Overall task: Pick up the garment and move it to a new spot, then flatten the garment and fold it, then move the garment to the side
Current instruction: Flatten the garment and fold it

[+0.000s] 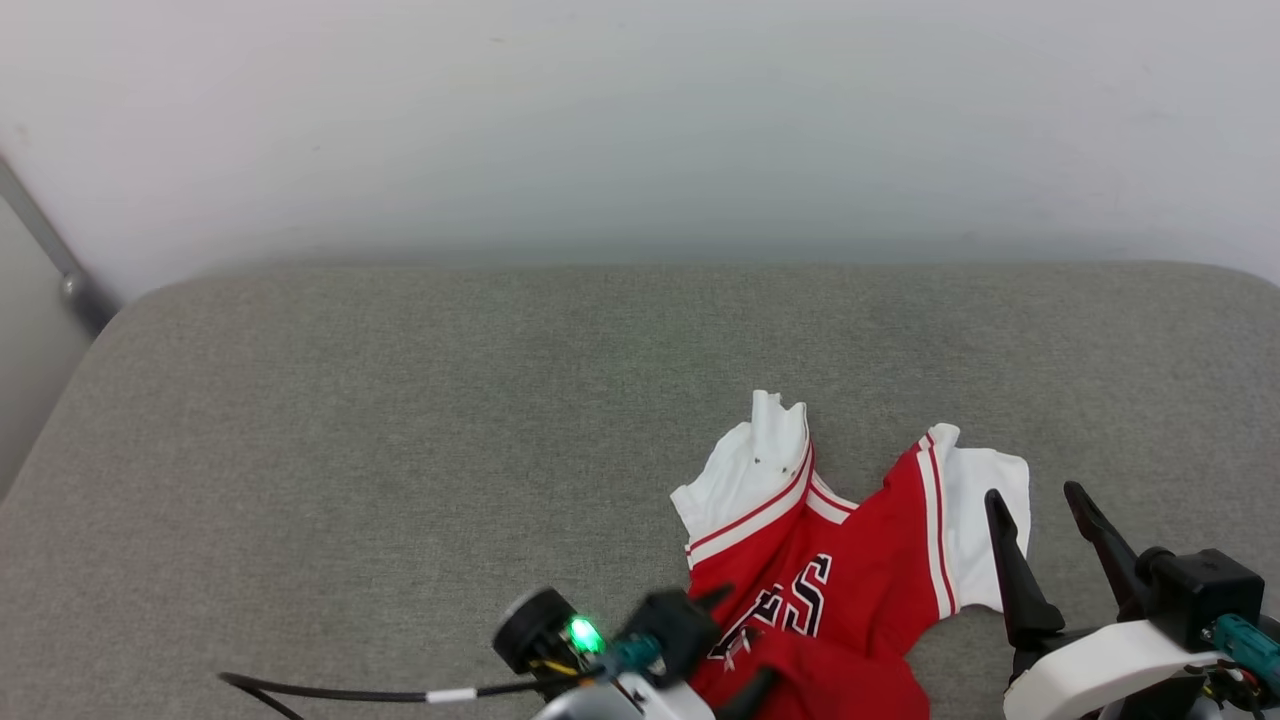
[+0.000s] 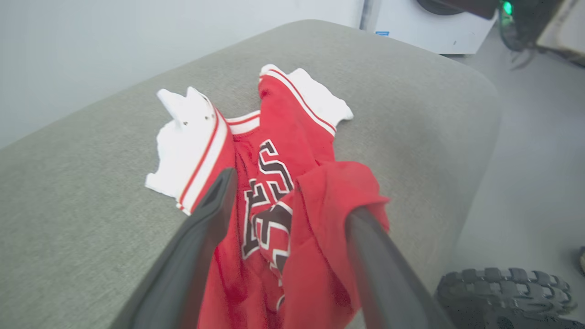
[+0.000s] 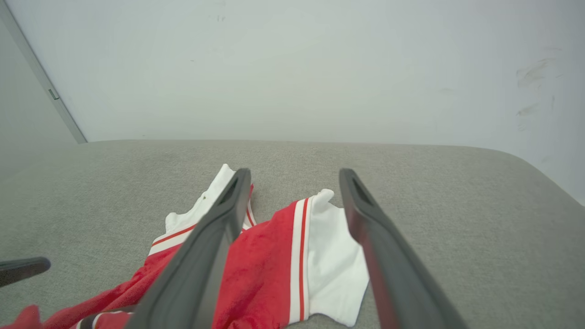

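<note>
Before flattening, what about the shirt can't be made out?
Head view: hem of the shirt, cut off by the bottom edge and the left end effector.
Left wrist view: chest lettering, partly under a fold.
Right wrist view: collar, behind a finger of the right end effector.

Tapered dark jaws on white wrist shells (image 1: 1090, 655); a green light (image 1: 585, 634) glows on the left wrist, trailing a black cable (image 1: 350, 692); teal plug (image 1: 1245, 642) at right.

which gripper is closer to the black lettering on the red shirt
Left. The left gripper is open right at the lettering on the garment; the right gripper is farther off, by the white sleeve on its own side.
</note>
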Tool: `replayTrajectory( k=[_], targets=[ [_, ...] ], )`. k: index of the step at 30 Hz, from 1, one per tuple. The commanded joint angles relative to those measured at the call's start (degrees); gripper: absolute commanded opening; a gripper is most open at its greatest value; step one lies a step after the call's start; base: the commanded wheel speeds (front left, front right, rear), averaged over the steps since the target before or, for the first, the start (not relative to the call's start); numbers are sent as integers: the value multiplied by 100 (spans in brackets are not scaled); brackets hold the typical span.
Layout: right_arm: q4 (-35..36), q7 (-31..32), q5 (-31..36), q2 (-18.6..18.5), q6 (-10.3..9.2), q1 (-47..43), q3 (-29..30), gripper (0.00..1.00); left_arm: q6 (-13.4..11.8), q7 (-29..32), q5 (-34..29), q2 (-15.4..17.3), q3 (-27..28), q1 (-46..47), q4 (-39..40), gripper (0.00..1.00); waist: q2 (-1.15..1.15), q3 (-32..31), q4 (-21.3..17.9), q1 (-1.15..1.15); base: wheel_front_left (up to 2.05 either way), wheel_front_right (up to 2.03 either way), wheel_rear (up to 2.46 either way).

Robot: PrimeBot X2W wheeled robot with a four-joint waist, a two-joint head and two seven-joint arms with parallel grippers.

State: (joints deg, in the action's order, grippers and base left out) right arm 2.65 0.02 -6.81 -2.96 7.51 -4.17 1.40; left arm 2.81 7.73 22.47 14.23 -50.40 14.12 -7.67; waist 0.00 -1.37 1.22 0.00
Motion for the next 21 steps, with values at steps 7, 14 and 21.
replayTrajectory(
  k=[7,14,21],
  targets=[
    [87,22,19,13,-4,-42,-53,100,-468,-463,139,-74,738,477,0,100,0,13,-176,0,0,0,0],
    [158,13,9,13,-4,133,-94,100,-515,-317,285,-86,1151,1213,-424,100,0,374,-479,0,0,0,0],
    [103,-82,-46,14,-4,317,-131,100,-220,514,470,29,1170,1931,-1066,100,0,780,-746,0,0,0,0]
  ],
)
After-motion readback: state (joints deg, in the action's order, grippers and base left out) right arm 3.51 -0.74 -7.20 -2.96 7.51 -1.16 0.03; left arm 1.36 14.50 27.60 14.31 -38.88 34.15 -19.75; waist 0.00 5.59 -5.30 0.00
